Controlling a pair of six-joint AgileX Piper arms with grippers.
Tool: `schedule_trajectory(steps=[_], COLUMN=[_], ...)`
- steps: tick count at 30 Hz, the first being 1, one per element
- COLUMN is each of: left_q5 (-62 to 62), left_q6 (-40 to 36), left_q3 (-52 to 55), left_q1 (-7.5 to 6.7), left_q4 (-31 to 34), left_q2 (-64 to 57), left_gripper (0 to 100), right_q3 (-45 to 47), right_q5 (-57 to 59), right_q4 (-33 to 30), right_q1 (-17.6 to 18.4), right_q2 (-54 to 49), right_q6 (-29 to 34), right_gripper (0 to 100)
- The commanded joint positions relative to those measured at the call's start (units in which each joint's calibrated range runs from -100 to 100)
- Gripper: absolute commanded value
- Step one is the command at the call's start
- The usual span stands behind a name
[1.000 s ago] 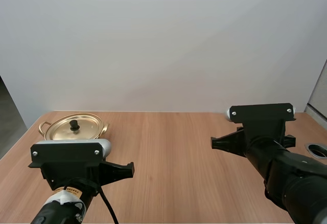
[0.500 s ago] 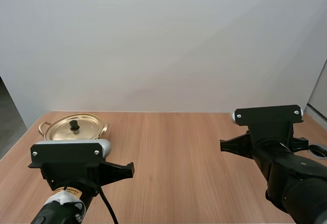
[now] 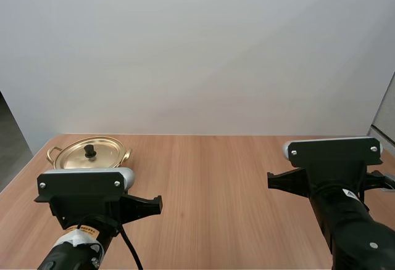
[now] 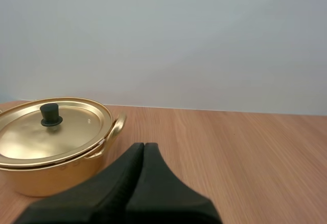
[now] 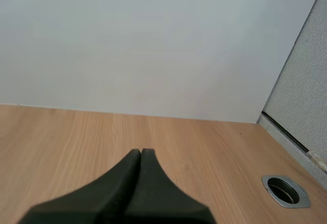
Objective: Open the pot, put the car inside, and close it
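A gold pot point(image 3: 89, 153) with its lid on stands at the table's far left; the lid carries a black knob point(image 3: 90, 151). In the left wrist view the pot point(image 4: 51, 142) sits just ahead of my left gripper point(image 4: 143, 145), whose fingers lie together as one dark wedge, shut on nothing. My left arm point(image 3: 92, 205) rests at the near left, in front of the pot. My right gripper point(image 5: 140, 151) is shut too, over bare wood near the table's right side. My right arm point(image 3: 336, 177) stands at the near right.
The wooden table point(image 3: 210, 177) runs to a white wall at the back. A round metal cable hole point(image 5: 285, 190) lies in the tabletop near the right edge, beside a grey partition point(image 5: 306, 81).
My right arm has swung to the right. The left arm and the pot have not moved.
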Motion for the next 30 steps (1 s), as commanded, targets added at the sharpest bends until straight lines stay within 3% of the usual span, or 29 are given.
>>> schedule_trajectory(steps=[1,3,7,12,18,26,28,30], left_q5=[0.0,0.0,0.0,0.0,0.0,0.0,0.0,0.0], left_q6=[0.0,0.0,0.0,0.0,0.0,0.0,0.0,0.0], left_q3=[0.0,0.0,0.0,0.0,0.0,0.0,0.0,0.0], left_q1=[-0.01,-0.01,-0.01,-0.01,-0.01,-0.01,-0.01,-0.01], left_q4=[0.1,0.1,0.1,0.1,0.1,0.1,0.1,0.1], left_q2=[0.0,0.0,0.0,0.0,0.0,0.0,0.0,0.0], left_gripper=[0,0,0,0,0,0,0,0], right_q3=[2.3,3.1,5.7,5.9,5.9,5.9,5.9,5.9], right_q5=[3.8,4.7,9.6,18.4,20.9,24.1,24.7,26.7], right_q4=[-46.3,-51.2,-55.1,-54.9,-49.5,-52.2,-55.6,-63.6], right_q1=[0.0,0.0,0.0,0.9,2.6,2.8,2.8,2.8], right_q2=[-10.5,-13.6,-20.1,-20.8,-20.8,-20.8,-20.8,-20.8], right_q6=[42.1,47.6,49.7,50.0,50.1,50.9,55.0,63.4], right_gripper=[0,0,0,0,0,0,0,0])
